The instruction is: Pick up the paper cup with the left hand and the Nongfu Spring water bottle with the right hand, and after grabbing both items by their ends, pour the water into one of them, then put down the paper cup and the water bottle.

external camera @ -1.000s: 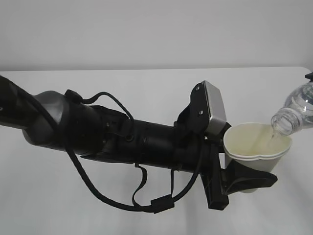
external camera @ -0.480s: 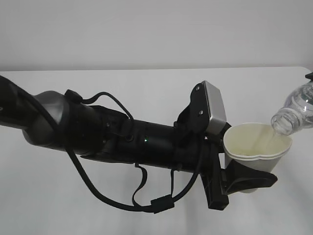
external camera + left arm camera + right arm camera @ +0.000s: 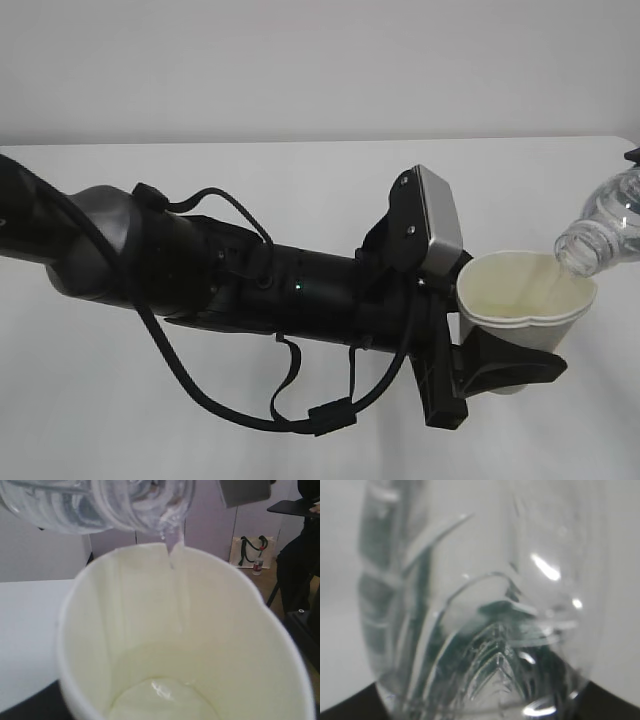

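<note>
One paper cup [image 3: 527,300] pinched by left tool [image 3: 500,365], water [image 3: 172,555] streaming in from tilted bottle [image 3: 605,225]

Left hand [image 3: 500,375]: black arm, looping black cables, grey-silver wrist box, green LED.

A flat white table [image 3: 300,440] is seen beneath a plain pale grey wall [image 3: 300,60]. Beyond the table edge, a cream tote bag with dark green handles [image 3: 248,552] is set on the floor against pale wall panels, with a small bottle [image 3: 257,566] just beside it.
</note>
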Tool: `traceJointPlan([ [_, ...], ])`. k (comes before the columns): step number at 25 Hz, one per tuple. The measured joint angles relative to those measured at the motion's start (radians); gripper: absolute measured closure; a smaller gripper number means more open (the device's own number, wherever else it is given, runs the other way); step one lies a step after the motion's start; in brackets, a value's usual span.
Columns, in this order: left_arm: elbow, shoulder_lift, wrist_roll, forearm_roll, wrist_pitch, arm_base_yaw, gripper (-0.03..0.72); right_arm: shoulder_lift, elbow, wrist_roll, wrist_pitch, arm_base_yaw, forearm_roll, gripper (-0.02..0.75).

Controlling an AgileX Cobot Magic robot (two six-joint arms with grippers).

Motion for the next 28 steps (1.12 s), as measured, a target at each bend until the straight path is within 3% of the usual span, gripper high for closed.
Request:
traceJointPlan([
  [28, 0.0, 0.0, 0.0, 0.0, 0.002, 0.0, 0.265, 0.0, 0.0, 0.0, 0.002, 0.0, -0.001, 0.337],
])
